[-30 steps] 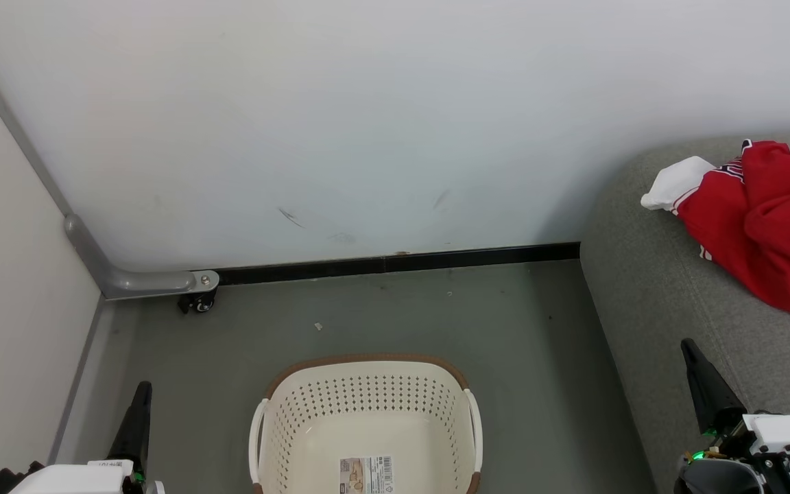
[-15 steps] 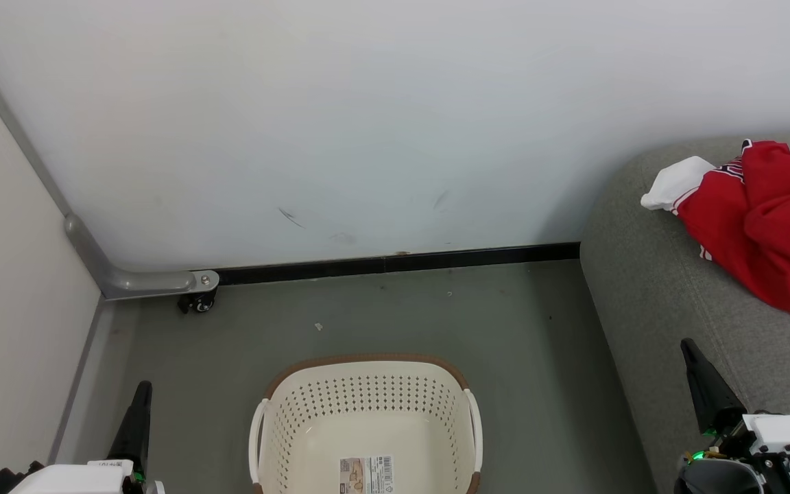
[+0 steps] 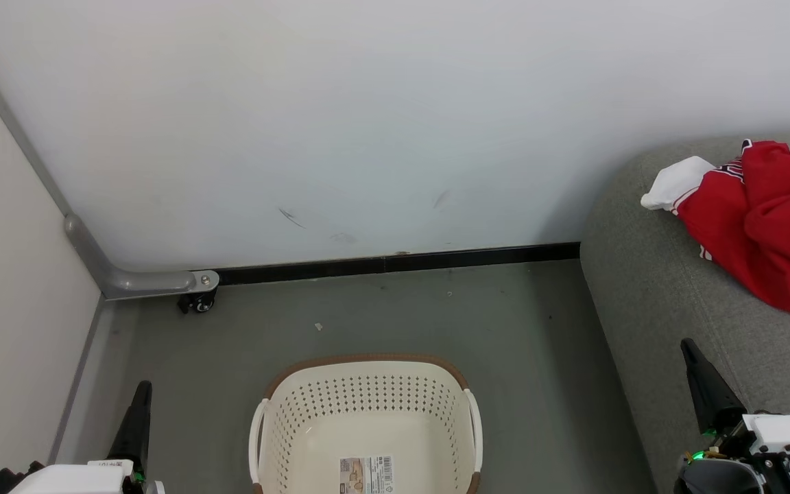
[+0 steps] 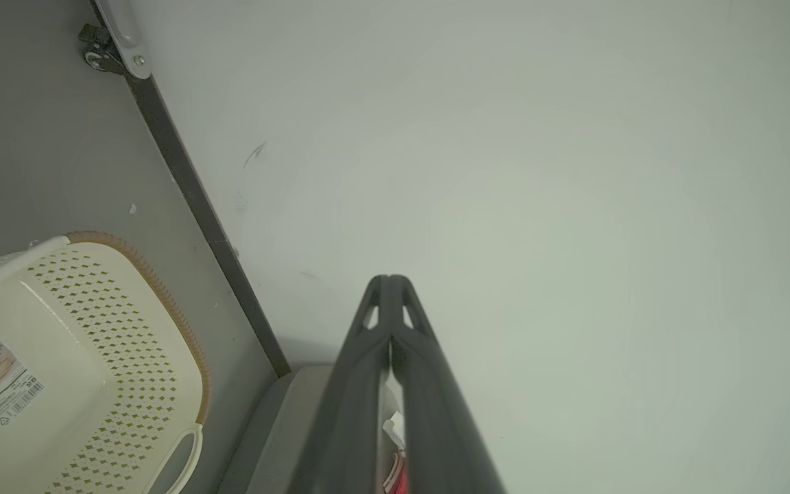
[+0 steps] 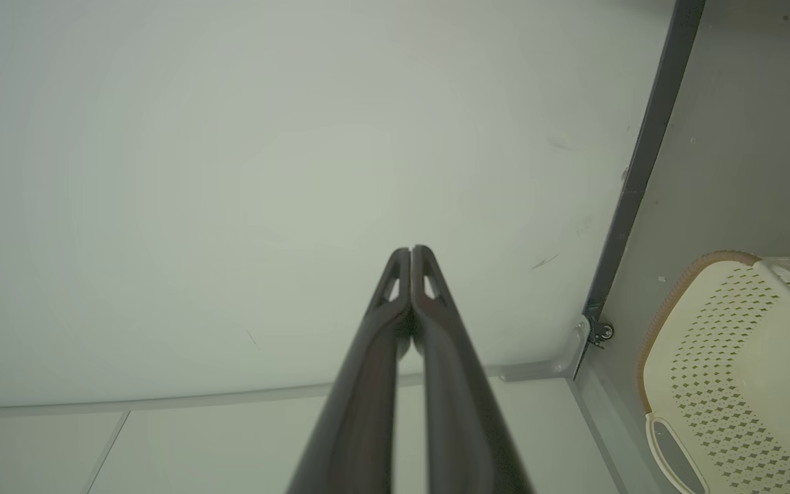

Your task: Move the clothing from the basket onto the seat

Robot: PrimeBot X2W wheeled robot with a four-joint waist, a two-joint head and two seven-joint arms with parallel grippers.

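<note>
The red clothing (image 3: 769, 219), with a white part at its left end, lies bunched on the grey seat (image 3: 655, 295) at the right. On the floor at the bottom centre stands the cream basket (image 3: 366, 384), with nothing but a paper label on its bottom; it also appears as the basket (image 4: 103, 322) and the basket (image 5: 710, 329) in the wrist views. My left gripper (image 3: 142, 388) is shut at the lower left, left of the basket. Over the seat's front edge at the lower right, my right gripper (image 3: 687, 344) is shut and holds nothing. Both point at the wall: left gripper (image 4: 389, 280), right gripper (image 5: 411, 251).
A white wall with a black baseboard (image 3: 395, 262) runs behind the basket. A grey rail ending in a small caster (image 3: 197, 302) stands at the left corner beside a pale side panel (image 3: 11, 274). Grey floor (image 3: 381, 315) lies between basket and wall.
</note>
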